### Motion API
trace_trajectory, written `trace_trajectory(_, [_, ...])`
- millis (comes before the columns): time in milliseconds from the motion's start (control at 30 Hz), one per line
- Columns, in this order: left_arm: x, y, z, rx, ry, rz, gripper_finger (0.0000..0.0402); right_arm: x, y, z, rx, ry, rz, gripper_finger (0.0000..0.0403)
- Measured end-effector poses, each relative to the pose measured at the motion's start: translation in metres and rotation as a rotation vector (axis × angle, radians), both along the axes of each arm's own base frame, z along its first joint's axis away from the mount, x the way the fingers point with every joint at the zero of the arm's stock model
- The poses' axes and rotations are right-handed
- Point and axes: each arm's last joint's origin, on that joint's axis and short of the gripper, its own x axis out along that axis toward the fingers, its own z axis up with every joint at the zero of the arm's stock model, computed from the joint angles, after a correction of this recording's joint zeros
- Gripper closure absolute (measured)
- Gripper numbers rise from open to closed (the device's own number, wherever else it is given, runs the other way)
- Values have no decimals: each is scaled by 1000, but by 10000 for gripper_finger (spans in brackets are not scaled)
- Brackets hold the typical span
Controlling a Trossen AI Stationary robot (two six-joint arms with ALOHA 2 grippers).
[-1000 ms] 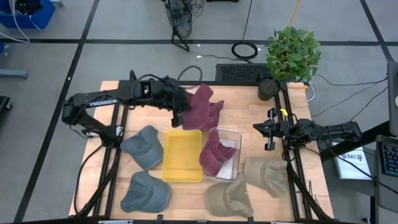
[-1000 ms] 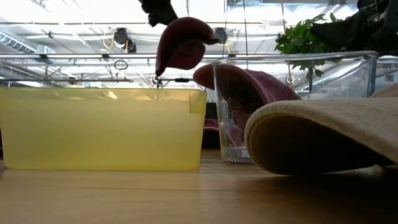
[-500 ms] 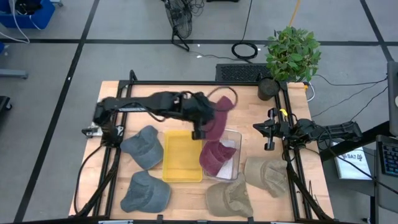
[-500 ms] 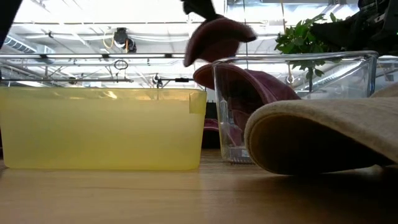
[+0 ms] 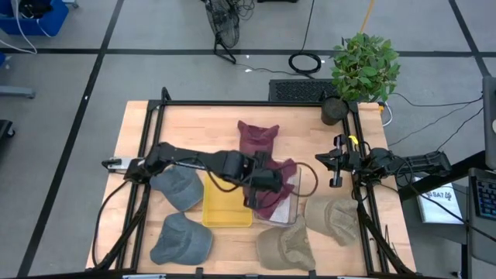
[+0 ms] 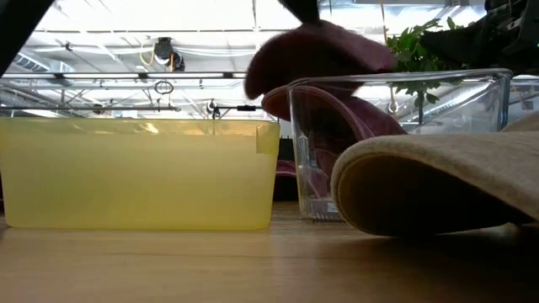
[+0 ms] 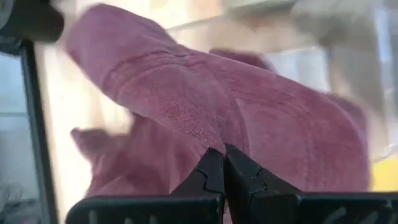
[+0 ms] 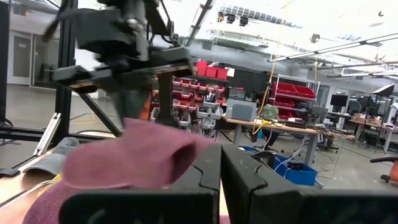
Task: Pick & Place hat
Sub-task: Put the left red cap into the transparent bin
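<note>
My left gripper (image 5: 263, 183) is shut on a maroon hat (image 5: 280, 177) and hangs over the clear bin (image 5: 291, 208). In the low view this hat (image 6: 320, 57) sits just above the bin's rim (image 6: 396, 77). A second maroon hat (image 6: 337, 118) lies inside the bin. A third maroon hat (image 5: 258, 137) lies flat on the table's far middle. My right gripper (image 5: 335, 164) waits shut at the table's right side, touching nothing. My left gripper pinches the maroon hat's cloth (image 7: 214, 140) between its two shut fingers (image 7: 211, 174), coming from above. Which part of the hat this is does not show. The hat hangs lifted over the clear bin, its body spread away from the fingers.
A yellow bin (image 5: 227, 203) stands left of the clear bin. Two grey-blue hats (image 5: 178, 186) (image 5: 182, 240) lie at the near left, two tan hats (image 5: 329, 217) (image 5: 287, 248) at the near right. A potted plant (image 5: 363, 68) stands at the far right corner.
My left gripper has carried the maroon hat from the table's far middle toward the near edge and right, over the clear bin, coming down a little. The hat on the far middle of the table has stayed put.
</note>
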Motion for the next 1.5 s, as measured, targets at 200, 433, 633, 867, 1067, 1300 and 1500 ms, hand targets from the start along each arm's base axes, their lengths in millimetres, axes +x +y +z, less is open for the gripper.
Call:
trace_trajectory(200, [5,-20,0,-19,-69,-68,401,0,0,1,1,-5,0,403])
trace_trajectory(433, [15,-20,-12,-50,-62,-75,401,0,0,0,9,-2,3,403])
trace_trajectory(633, [25,-12,-42,-40,37,-30,400,1,0,0,24,3,10,403])
trace_trajectory(867, [33,-5,-57,-42,58,-5,386,1,0,-1,24,13,10,403])
trace_trajectory(1067, [35,-4,-58,-71,58,-22,392,1,0,-1,24,14,10,403])
trace_trajectory(1300, [34,-8,-53,-72,40,-29,312,2,0,-1,23,15,10,403])
trace_trajectory(1500, [34,-7,-52,-42,29,-10,216,2,0,-1,23,16,10,403])
